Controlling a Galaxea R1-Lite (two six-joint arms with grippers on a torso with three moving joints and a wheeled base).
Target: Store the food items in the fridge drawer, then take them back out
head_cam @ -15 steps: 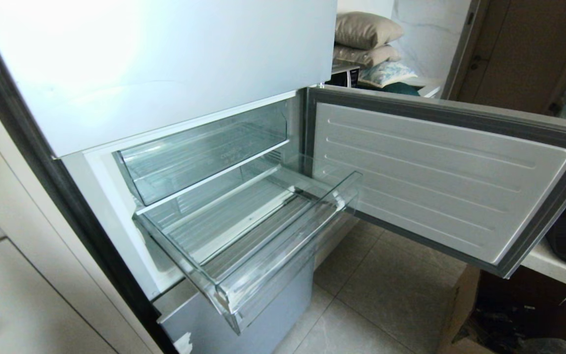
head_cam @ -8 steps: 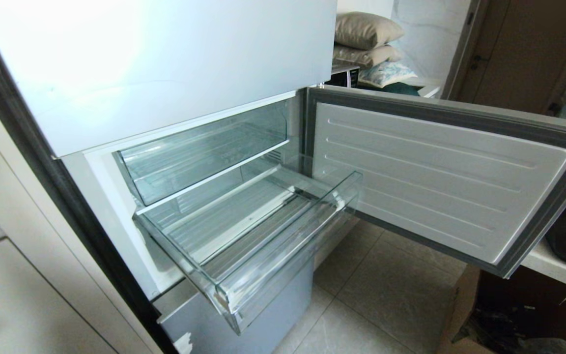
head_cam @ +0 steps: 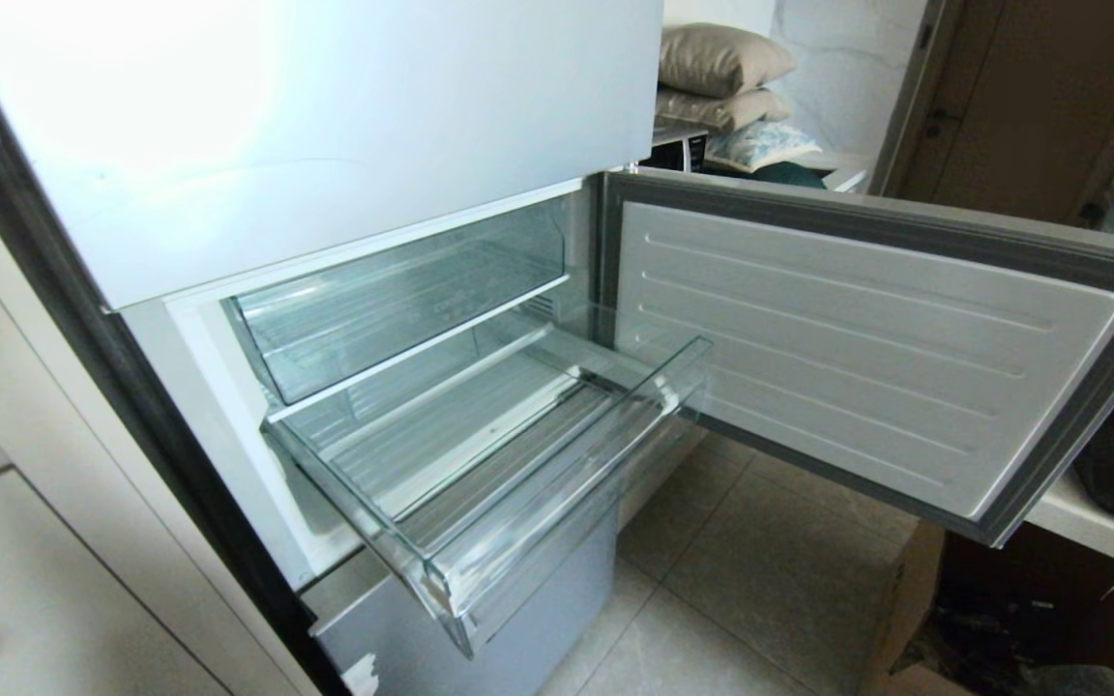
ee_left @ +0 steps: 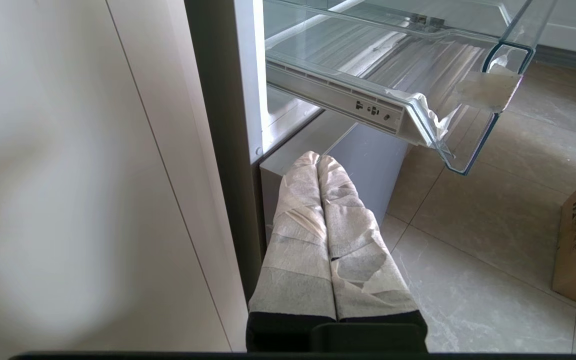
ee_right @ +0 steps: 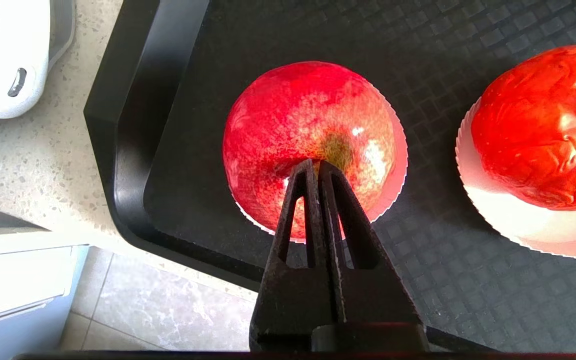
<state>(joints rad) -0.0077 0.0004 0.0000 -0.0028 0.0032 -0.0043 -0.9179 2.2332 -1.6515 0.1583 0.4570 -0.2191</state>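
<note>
Right gripper: we hold it above the apple, pointing down at its top, fingers pressed together with nothing between them.
Left gripper: we keep it low beside the fridge, its padded fingers closed, empty.
Apple: on a white paper cup on the black tray.
Second fruit: near the apple on the same tray.
Drawer: pulled out, nothing inside.

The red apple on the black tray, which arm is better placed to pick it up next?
Right. The right gripper hangs shut directly over the red apple on the black tray; the left gripper points at the fridge base.
</note>
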